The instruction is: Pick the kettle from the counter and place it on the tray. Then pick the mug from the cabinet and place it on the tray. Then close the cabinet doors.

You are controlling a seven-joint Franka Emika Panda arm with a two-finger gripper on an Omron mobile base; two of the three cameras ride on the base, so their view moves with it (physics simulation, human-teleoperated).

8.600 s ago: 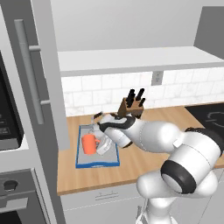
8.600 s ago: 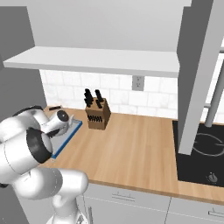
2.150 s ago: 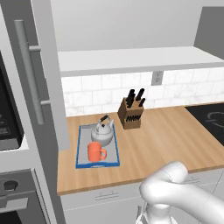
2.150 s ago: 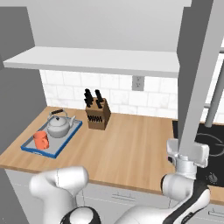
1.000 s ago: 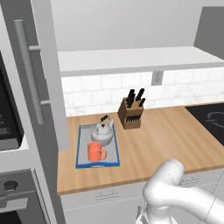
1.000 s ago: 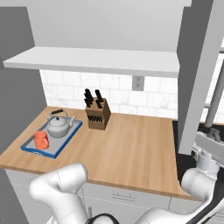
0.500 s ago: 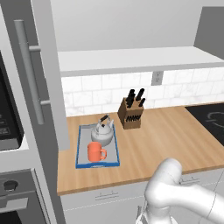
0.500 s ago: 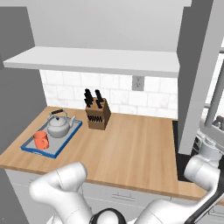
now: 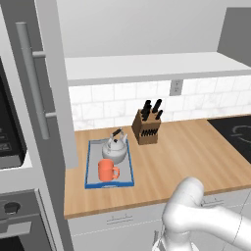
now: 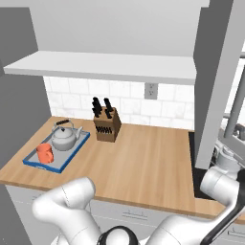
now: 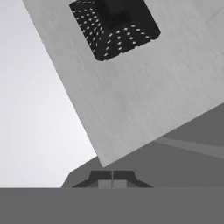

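- The cabinet (image 9: 147,66) is showing you its pale shelf, and the shelf is carrying nothing.
- The two doors are standing open: the left door (image 9: 49,73) is hanging at the left of the shelf and the right door (image 10: 215,72) at the right, so I am judging that closing them is what is remaining for you.
- I am expecting each door to be stiff and light and to swing on its hinges; you can push on the flat face near the free edge, or pull at the handle.
- The counter (image 9: 196,152) is carrying the tray and a knife block (image 9: 147,128).
- The tray (image 9: 88,166) is lying at the left end of the counter, near the left door.
- The long bar handle (image 9: 33,78) is running upright on the left door; the bar (image 10: 235,117) of the right door is showing beside the arm. It is smooth, so it may be slipping.
- The kettle (image 9: 115,149) is standing upright at the back of the tray.
- The mug (image 9: 106,170) is standing just in front of the kettle.
- The gripper (image 11: 113,180) is pressing its fingertips together and holding nothing; a light grey panel is facing it.
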